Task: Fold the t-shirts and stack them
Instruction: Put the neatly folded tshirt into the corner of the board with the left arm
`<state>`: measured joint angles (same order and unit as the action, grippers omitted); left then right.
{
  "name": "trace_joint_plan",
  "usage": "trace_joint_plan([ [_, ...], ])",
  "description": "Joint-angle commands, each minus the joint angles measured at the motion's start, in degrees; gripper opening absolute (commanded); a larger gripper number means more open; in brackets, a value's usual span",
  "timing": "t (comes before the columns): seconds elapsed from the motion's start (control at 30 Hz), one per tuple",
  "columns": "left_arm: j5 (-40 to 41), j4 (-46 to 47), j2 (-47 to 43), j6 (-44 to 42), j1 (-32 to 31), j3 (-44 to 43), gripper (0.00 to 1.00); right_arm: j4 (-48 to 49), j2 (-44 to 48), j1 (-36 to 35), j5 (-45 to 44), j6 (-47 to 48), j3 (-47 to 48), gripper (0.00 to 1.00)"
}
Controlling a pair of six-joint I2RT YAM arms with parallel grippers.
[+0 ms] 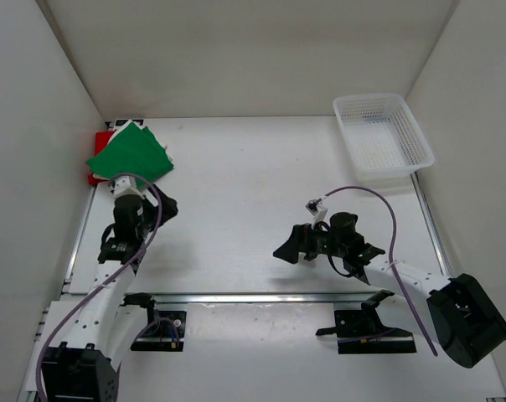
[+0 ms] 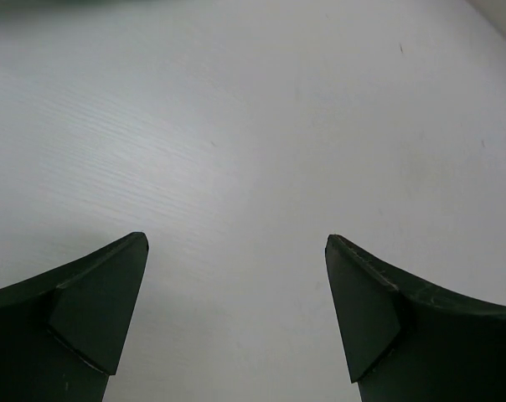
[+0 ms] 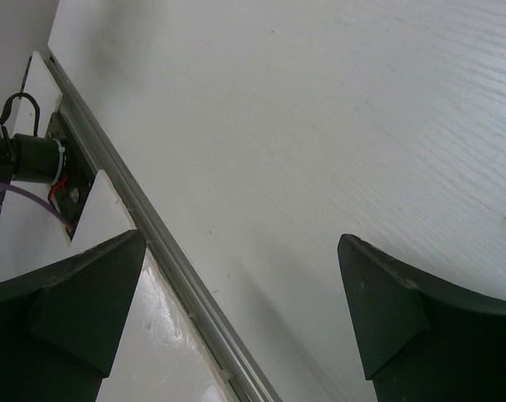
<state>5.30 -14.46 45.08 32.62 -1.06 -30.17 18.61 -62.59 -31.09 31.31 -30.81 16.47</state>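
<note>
Seemingly finished: the shirts sit piled in the far left corner, and both arms are empty.
The green shirt (image 1: 129,153) lies folded on top of the red shirt (image 1: 95,161), with a sliver of the white shirt (image 1: 124,126) poking out behind. All three are tucked against the wall on the counter (image 1: 236,184), I'd guess to keep the pile clear of the arms. The left gripper (image 2: 234,243) hangs near the pile, jaws wide over bare counter. The right gripper (image 3: 241,241) sits low mid-counter, equally wide, holding nothing. The basket (image 1: 379,99) stands well apart at the far right. The green shirt hides how neatly the lower two are folded.
</note>
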Motion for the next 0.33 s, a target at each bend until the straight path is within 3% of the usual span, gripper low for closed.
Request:
trace_joint_plan([
  [0.0, -5.3, -2.6, 2.2, 1.5, -4.6, 3.2, 0.99, 1.8, 1.4, 0.4, -1.7, 0.8, -1.1, 0.99],
  [0.1, -11.7, 2.2, 2.0, 4.0, -3.0, 7.1, 0.99, 2.0, 1.0, 1.2, -1.8, 1.4, -1.2, 1.00],
  [0.3, -9.5, 3.6, 0.4, 1.6, -4.6, 7.7, 0.99, 4.1, -1.4, 3.3, -0.5, 0.0, -2.4, 0.99],
])
